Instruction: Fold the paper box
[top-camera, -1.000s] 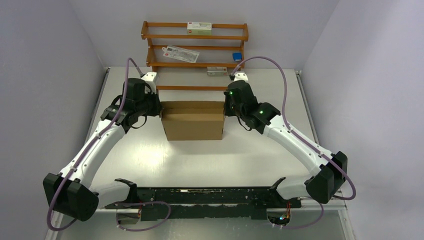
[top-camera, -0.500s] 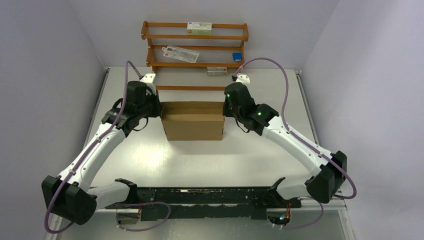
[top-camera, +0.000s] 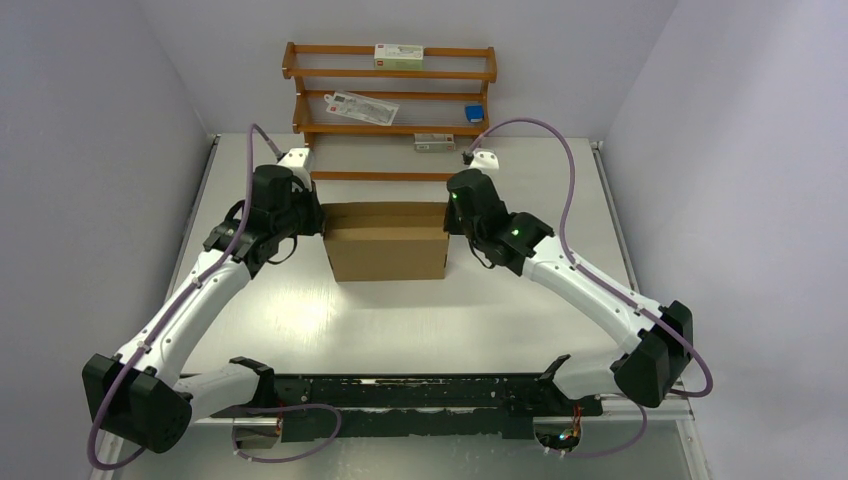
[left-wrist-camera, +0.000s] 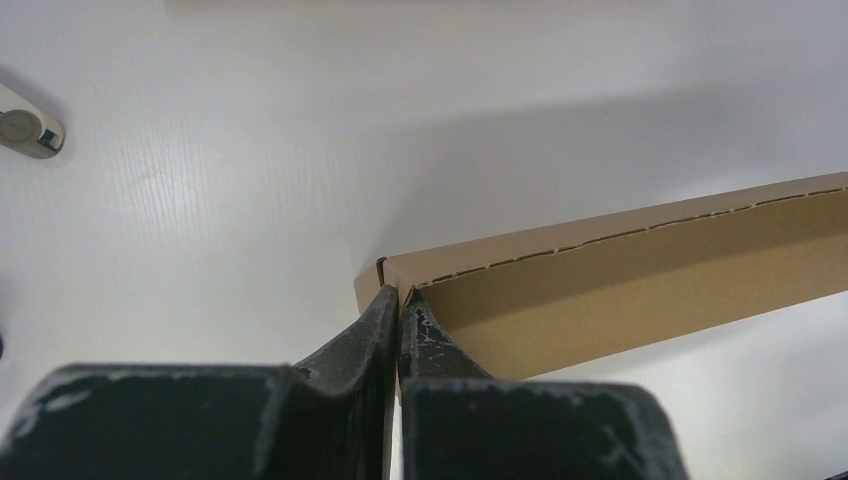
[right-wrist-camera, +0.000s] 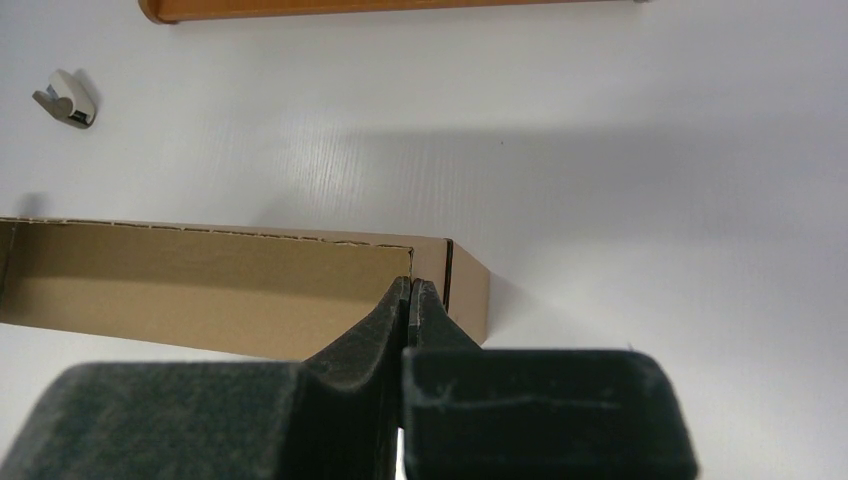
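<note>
The paper box (top-camera: 386, 245) sits on the white table (top-camera: 400, 330) just above the middle of the top view, below the wooden rack (top-camera: 390, 75), already standing as a deep, narrow brown box with its walls up. My left gripper (left-wrist-camera: 400, 295) is clenched, its tips pressed together right at the box's left end corner. My right gripper (right-wrist-camera: 411, 285) is clenched too, with its tips against the right end wall beside the corner seam. From either wrist view I can't tell whether a thin edge of cardboard is nipped between the fingers or they merely butt against it. I judge this corrugated board to be light and fairly stiff across its panels but willing to bend along the scored and perforated lines, which show as dashed creases along the top edge in both wrist views. It should slide easily on the smooth table, so a push from one side alone would likely shove the whole box away, and I'd want the two ends braced against each other. The walls will probably spring back if let go before a tab is tucked. The best hold looks to be the upper rim of an end wall near a corner, pinched across its thickness, not the middle of a long panel, which could buckle or crease.
</note>
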